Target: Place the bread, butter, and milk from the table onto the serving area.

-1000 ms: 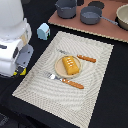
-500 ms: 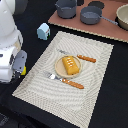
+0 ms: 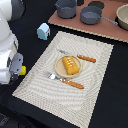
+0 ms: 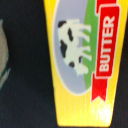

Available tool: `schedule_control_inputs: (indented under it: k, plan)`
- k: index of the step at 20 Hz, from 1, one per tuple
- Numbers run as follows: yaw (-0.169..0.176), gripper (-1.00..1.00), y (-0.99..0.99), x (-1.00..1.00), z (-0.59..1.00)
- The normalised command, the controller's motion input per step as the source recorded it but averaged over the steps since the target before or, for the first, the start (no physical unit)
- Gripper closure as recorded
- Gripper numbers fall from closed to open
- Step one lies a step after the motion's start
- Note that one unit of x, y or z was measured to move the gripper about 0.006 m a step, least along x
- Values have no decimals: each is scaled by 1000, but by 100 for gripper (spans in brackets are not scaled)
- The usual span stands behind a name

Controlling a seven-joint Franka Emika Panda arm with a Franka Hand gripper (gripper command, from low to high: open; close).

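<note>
Right over the butter [image 4: 82, 60] now: the wrist view is filled with its flat yellow box, red banner with white lettering, a cow on a blue-green oval. It lies on the black table [image 3: 115, 100], and from the exterior view only a sliver of yellow peeks out beside the white arm at that view's left edge. The tool itself is visible in the exterior view, but I cannot tell whether its jaws are apart or together.

My read: a light, stiff carton with glossy, probably slick faces and straight edges. Best taken across its narrow width, on the long side walls near the middle, with modest squeeze.

The bread [image 3: 70, 65], a glazed orange-brown loaf, sits on the round tan plate [image 3: 58, 71] on the woven cream serving area [image 3: 95, 55]. The milk [image 3: 43, 31], a pale gabled carton, stands on the table just off the mat's far corner.
</note>
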Motion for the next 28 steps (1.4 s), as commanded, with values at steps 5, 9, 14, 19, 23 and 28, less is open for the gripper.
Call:
schedule_control_inputs:
  k: [5, 9, 14, 19, 23, 28]
  plan:
    - [0, 100, 0, -2, -100]
    - [2, 100, 0, 0, -114]
    - [14, 100, 0, 4, 49]
    - [5, 100, 146, -413, 1000]
    - [-1, 100, 59, 147, 1000]
    - [-22, 100, -6, 911, 667]
